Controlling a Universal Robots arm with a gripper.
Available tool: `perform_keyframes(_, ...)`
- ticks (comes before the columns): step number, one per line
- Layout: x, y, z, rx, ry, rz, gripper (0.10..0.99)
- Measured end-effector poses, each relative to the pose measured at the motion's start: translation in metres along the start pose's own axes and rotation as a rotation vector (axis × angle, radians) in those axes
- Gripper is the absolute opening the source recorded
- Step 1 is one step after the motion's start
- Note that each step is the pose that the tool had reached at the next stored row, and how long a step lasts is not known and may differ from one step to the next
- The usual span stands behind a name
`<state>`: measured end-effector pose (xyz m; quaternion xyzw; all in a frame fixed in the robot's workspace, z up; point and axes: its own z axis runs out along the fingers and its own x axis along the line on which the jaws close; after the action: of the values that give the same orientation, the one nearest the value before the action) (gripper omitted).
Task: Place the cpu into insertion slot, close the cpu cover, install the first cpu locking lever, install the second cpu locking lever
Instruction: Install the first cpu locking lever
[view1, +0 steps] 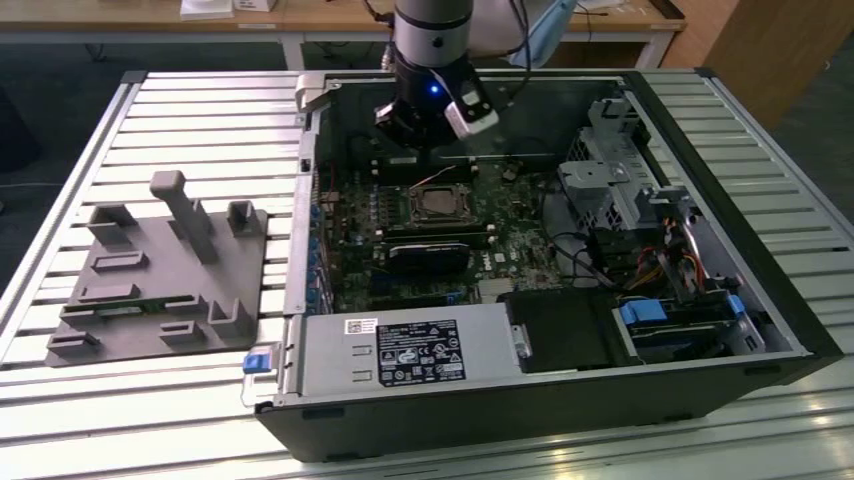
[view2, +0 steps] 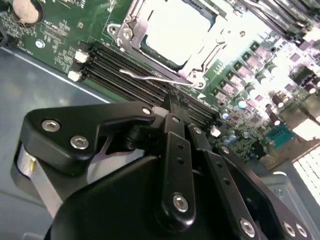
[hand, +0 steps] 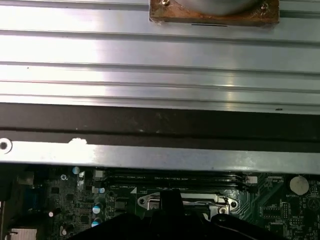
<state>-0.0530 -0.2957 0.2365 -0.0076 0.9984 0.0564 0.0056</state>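
Observation:
The cpu (view2: 175, 30) lies in the insertion slot (view1: 438, 205) on the green board, its pale top bright. The silver cpu cover (view2: 210, 50) lies flat around it as a frame. A thin wire locking lever (view2: 150, 77) runs along the socket edge nearest my gripper. My gripper (view2: 172, 100) hangs just above the memory slots, a short way from that lever, shut with nothing in it. In the exterior view the gripper (view1: 416, 140) is inside the case, at the far side of the socket. The first wrist view has the gripper (hand: 170, 197) tip in front of the cover (hand: 150, 201).
Black memory slots (view2: 115, 70) lie between gripper and socket. A long black card (view1: 430, 248) sits on the near side of the socket, with a power supply (view1: 400, 355) in front. A drive cage (view1: 614, 180) fills the case's right. A grey fixture (view1: 160, 270) stands on the slatted table.

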Motion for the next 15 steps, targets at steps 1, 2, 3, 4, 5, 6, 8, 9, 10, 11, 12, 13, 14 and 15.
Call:
perform_keyframes(1,-0.0012,0.0001,0.0005,0.0,0.0001,0.0,0.106)
perform_keyframes(2,-0.0031,0.0003,0.0011,0.0,0.0001,0.0,0.106)
perform_keyframes(3,-0.0049,0.0005,0.0015,0.0,0.0001,0.0,0.106)
perform_keyframes(4,-0.0068,0.0009,0.0021,0.0,-0.0001,0.0,0.106)
perform_keyframes(5,-0.0084,0.0013,0.0027,0.0,0.0001,0.0,0.106)
perform_keyframes(6,-0.0098,0.0015,0.0034,0.0,0.0001,0.0,0.106)
perform_keyframes(8,-0.0124,0.0023,0.0049,0.0,0.0001,0.0,0.106)
perform_keyframes(9,-0.0134,0.0026,0.0056,0.0,0.0001,-0.001,0.106)
perform_keyframes(10,-0.0141,0.0029,0.0064,0.0,0.0003,-0.003,0.106)
perform_keyframes(11,-0.0146,0.0031,0.0072,0.001,0.0005,-0.004,0.106)
perform_keyframes(12,-0.0151,0.0032,0.0079,0.001,0.0008,-0.007,0.106)
perform_keyframes(13,-0.0156,0.0033,0.0085,0.001,0.0012,-0.01,0.106)
perform_keyframes(14,-0.016,0.0033,0.009,0.001,0.0015,-0.013,0.106)
perform_keyframes(15,-0.0167,0.0033,0.0093,0.001,0.0018,-0.015,0.106)
